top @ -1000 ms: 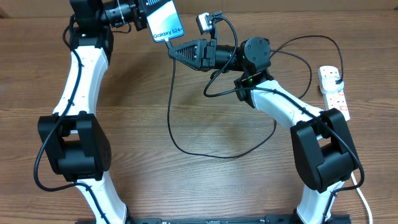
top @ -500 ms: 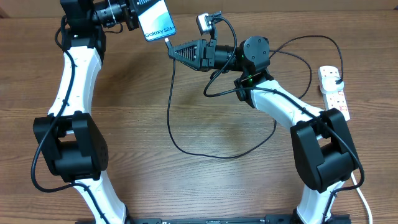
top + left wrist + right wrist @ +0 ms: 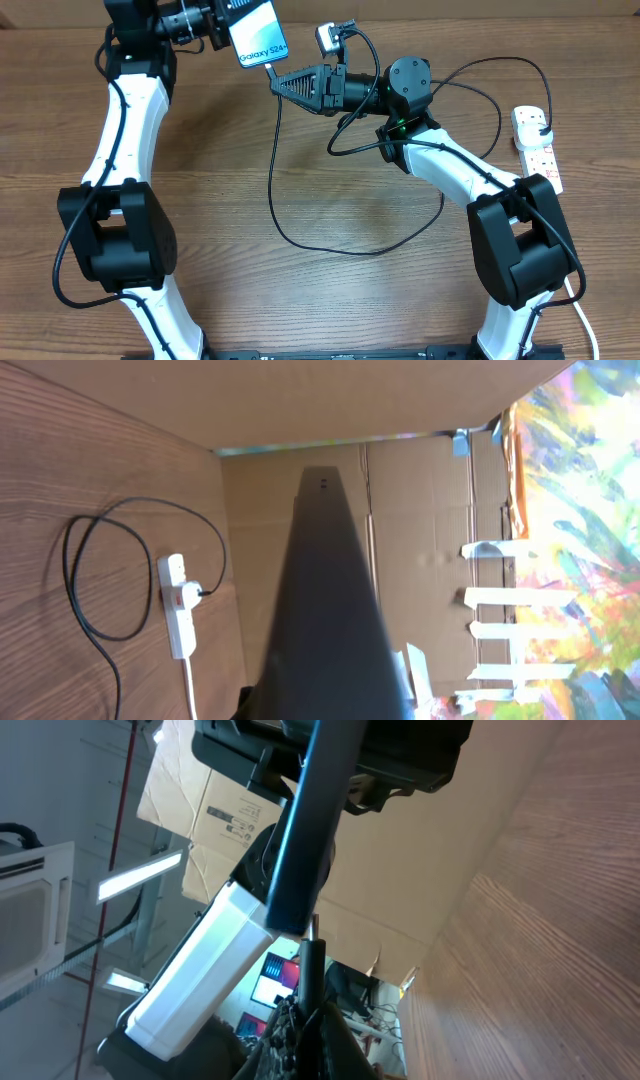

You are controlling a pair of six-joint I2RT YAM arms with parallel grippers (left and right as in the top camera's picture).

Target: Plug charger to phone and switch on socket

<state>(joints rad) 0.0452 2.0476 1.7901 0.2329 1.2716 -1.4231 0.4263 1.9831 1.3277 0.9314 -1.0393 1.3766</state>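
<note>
My left gripper (image 3: 222, 22) is shut on the phone (image 3: 258, 35) and holds it raised at the back left, screen up. The phone's dark back takes up the middle of the left wrist view (image 3: 330, 610). My right gripper (image 3: 278, 80) is shut on the charger's connector end, with its tip (image 3: 312, 932) right at the phone's lower edge (image 3: 305, 830); I cannot tell if it is seated. The black charger cable (image 3: 272, 170) hangs down and loops across the table to its plug (image 3: 541, 123) in the white socket strip (image 3: 537, 152). The strip also shows in the left wrist view (image 3: 178, 605).
The cable's loop lies on the wood in the middle of the table (image 3: 350, 250) and curves behind my right arm (image 3: 450, 165). The strip's white lead (image 3: 582, 315) runs down the right edge. Cardboard walls stand behind the table (image 3: 420, 510).
The phone shifted a little left, then came back right, and ends at about the same height as before. My right gripper and the cable have held still.
</note>
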